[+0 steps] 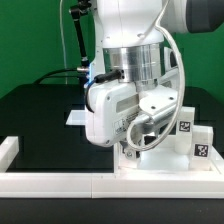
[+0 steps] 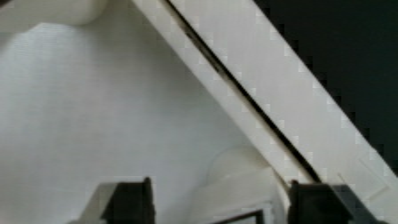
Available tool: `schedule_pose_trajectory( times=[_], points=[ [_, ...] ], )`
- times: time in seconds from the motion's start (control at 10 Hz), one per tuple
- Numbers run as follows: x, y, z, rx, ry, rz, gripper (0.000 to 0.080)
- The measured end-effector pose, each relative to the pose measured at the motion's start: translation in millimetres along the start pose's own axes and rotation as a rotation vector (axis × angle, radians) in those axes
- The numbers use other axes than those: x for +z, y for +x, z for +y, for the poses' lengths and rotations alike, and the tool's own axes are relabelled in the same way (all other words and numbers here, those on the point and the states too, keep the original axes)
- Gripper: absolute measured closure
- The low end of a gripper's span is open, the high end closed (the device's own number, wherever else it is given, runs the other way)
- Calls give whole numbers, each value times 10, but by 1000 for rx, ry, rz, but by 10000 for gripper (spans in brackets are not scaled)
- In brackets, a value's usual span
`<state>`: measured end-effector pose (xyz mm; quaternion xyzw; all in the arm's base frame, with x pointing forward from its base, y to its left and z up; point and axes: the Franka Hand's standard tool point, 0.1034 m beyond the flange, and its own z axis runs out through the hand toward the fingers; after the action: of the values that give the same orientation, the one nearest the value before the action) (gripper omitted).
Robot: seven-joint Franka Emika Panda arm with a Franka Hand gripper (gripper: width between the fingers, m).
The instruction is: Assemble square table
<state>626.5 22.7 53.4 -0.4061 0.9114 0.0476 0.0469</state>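
green backdrop behind everything, black table (image 1: 40, 115) under it, and a white border rail (image 1: 60, 180) running along the near edge of the workspace. that's the setup i'm working in.

so right now my arm's tipped low over the near corner on the exterior view's right, and my gripper (image 2: 219, 203) is parked right above the square tabletop (image 1: 160, 158). the tabletop sits pushed up against the rail, which i reckon is on purpose: the rail works as a backstop so the part can't slide off while i fiddle with it. a tagged leg (image 1: 186, 132) shows just behind my wrist, on the tabletop side, though i can't tell if it's seated in a socket or just standing there. my own housing hides most of that corner from the outside camera.

from the wrist cam it's mostly white plastic, with the tabletop's raised rim (image 2: 231, 85) cutting diagonally across and the black table beyond it. my two fingers (image 2: 125, 200) poke in with a wide gap and a white tagged leg between them, but i'm holding nothing atm.

my guess is i'm either lining up on that leg to grip it or coming off it. the diagonal rim tells me i'm not square to the part, so i'd want to sort my angle before closing on anything.

small white thing far back on the table (image 1: 77, 118), too blurry to call.
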Motion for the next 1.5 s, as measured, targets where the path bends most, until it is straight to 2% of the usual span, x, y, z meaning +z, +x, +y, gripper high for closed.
schedule_pose_trajectory(
  times=[0.4,0.5,0.6,0.7,0.8,1.1,1.4,1.5],
  points=[
    [12,-17,19,-62,-4,-6,452],
    [-80,-73,19,-121,-33,-10,272],
    [-188,-141,-8,-275,-28,-28,188],
    [-175,-134,84,-481,-32,-15,188],
    [-195,-146,116,-517,-32,-15,157],
    [-180,-110,87,-769,-31,-14,150],
    [-198,-35,108,-1310,-35,71,150],
    [-215,-46,86,-1423,-29,101,150]
  ],
)
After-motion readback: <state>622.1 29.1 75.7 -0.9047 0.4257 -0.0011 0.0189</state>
